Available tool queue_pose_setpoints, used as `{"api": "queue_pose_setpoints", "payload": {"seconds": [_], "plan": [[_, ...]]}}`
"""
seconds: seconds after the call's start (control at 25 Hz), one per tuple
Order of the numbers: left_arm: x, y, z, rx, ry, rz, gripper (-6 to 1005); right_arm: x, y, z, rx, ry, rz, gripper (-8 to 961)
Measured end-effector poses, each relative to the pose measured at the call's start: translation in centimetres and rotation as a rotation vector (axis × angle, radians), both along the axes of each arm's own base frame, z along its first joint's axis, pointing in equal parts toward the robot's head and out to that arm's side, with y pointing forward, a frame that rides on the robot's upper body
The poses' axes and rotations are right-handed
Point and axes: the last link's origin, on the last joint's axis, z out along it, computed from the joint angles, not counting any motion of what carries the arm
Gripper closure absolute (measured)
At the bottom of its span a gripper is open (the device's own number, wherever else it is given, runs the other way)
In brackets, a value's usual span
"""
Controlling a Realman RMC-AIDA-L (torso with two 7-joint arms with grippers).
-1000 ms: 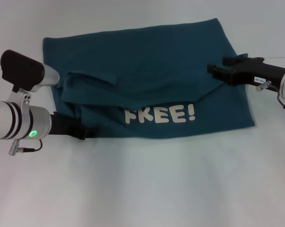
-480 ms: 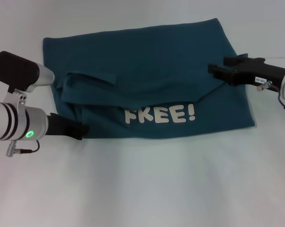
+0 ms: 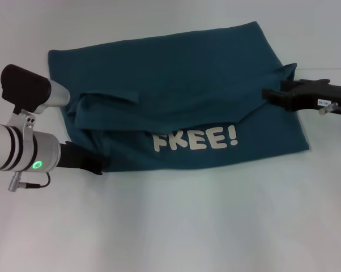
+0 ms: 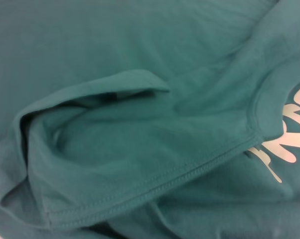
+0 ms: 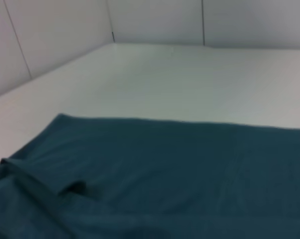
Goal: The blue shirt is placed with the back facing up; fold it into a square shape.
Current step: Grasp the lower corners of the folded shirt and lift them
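Now your left gripper [image 3: 97,166] and right gripper [image 3: 271,95] meet opposite edges of the blue shirt [image 3: 176,102] on the surface [image 3: 187,226]; you cannot tell the left one's grip; the right is part open and holds nothing.

A bare test room or lab, by the look of it: a plain white bench [image 3: 216,226] fills the head view, and the right wrist view shows blank white wall panels [image 5: 155,20] behind it.

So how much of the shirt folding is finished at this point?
Partly. The blue shirt already has its near part turned over, showing the lettering. The left gripper and right gripper are at its two sides. It is a wide rectangle, so folding into a square remains.
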Motion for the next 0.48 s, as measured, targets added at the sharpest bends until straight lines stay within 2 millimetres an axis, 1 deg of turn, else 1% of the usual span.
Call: {"api": "queue_pose_setpoints", "payload": {"seconds": [0.2, 0.32, 0.36, 0.48], "plan": [[0.1, -0.1, 0.2, -0.008, -0.002, -0.005, 978, -1.2, -0.2, 1.5, -0.011, -0.002, -0.075, 393], [0.1, -0.2, 0.3, -0.007, -0.002, -0.004, 978, -0.9, -0.4, 2.8, 0.009, 0.002, -0.205, 394], [0.0, -0.2, 0.3, -0.007, -0.002, -0.003, 978, -0.4, -0.6, 3.3, 0.014, -0.021, -0.281, 394], [0.0, -0.2, 0.3, -0.007, -0.001, -0.004, 978, 0.2, -0.9, 4.0, 0.011, -0.086, -0.387, 395]]}}
